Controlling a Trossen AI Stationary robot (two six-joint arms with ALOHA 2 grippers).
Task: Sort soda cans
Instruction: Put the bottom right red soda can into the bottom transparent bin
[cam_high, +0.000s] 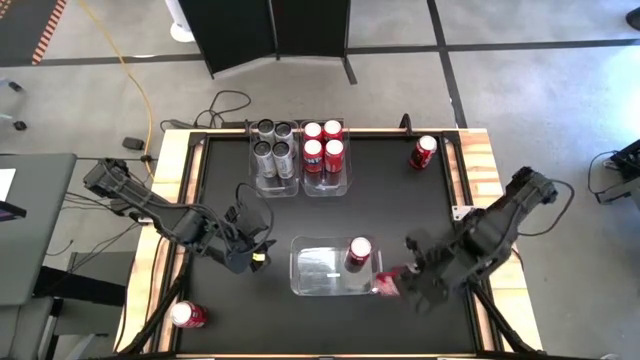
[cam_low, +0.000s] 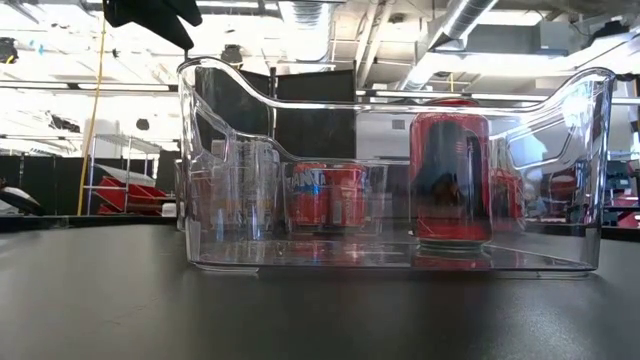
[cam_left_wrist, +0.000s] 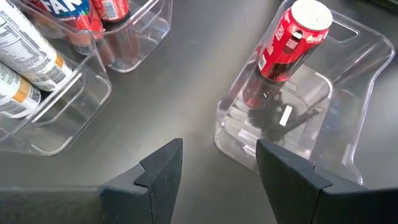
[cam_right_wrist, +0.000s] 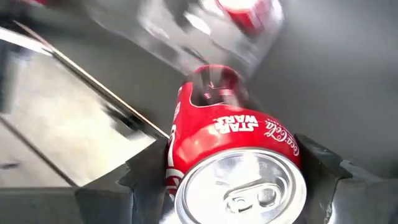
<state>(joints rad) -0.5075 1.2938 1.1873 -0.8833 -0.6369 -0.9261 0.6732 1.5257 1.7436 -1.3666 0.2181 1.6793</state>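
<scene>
My right gripper is shut on a red soda can, just off the near right corner of a clear bin in the table's near middle. One red can stands upright on its base in that bin. My left gripper hovers open, with nothing in it, to the left of the bin; its fingers frame bare table. At the far middle, one clear bin holds silver cans and its neighbour holds red cans. My right gripper pinches the red can's round wall just below its silver top, one finger on each side. The fingers come steeply from above and lie along the can, whose top faces the wrist. The can is tilted and looks clear of the table.
A loose red can lies near the table's far right corner, and another near the near left corner. The wooden table rim runs around the black top. Bare black surface lies between the far bins and the near bin.
</scene>
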